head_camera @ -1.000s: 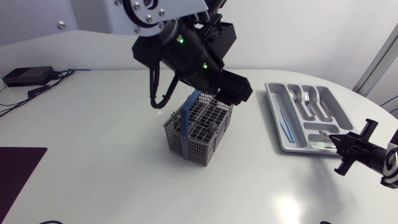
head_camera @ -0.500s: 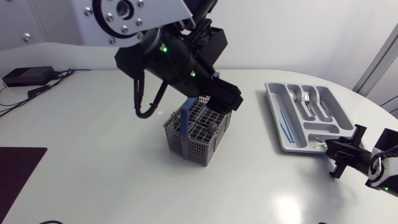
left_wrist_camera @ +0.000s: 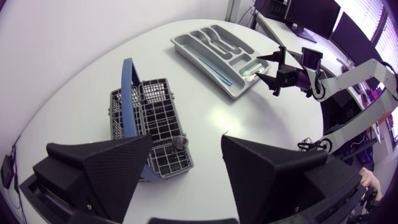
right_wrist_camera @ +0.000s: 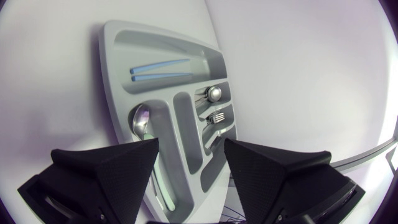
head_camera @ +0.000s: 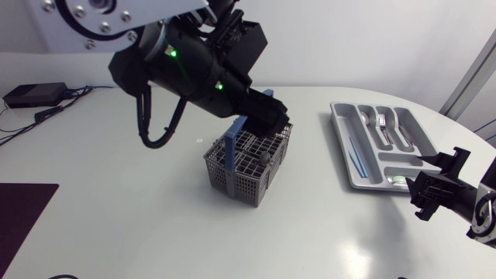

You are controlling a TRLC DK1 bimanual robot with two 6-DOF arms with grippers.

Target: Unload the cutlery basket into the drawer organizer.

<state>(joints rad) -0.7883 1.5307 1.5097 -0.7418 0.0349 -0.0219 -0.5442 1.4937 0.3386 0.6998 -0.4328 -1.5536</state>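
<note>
A grey cutlery basket (head_camera: 242,169) with a blue handle (head_camera: 235,143) stands mid-table. My left gripper (head_camera: 265,118) hangs open just above its far side. In the left wrist view the basket (left_wrist_camera: 152,115) lies under the spread fingers (left_wrist_camera: 106,168), and one round-ended metal piece (left_wrist_camera: 181,142) stands inside it. The grey drawer organizer (head_camera: 364,174) lies at the right. My right gripper (head_camera: 434,180) is open at its near right corner, holding nothing. From the right wrist view the organizer (right_wrist_camera: 115,93) holds blue sticks (right_wrist_camera: 160,68), a spoon (right_wrist_camera: 141,121), a fork (right_wrist_camera: 217,117) and other cutlery.
A black box with cables (head_camera: 35,94) sits at the far left of the table. A dark mat (head_camera: 19,217) lies at the near left edge. Bare white tabletop separates the basket from the organizer.
My right gripper has opened at the organizer's near end and drawn back a little. My left arm has shifted slightly leftward over the basket.
</note>
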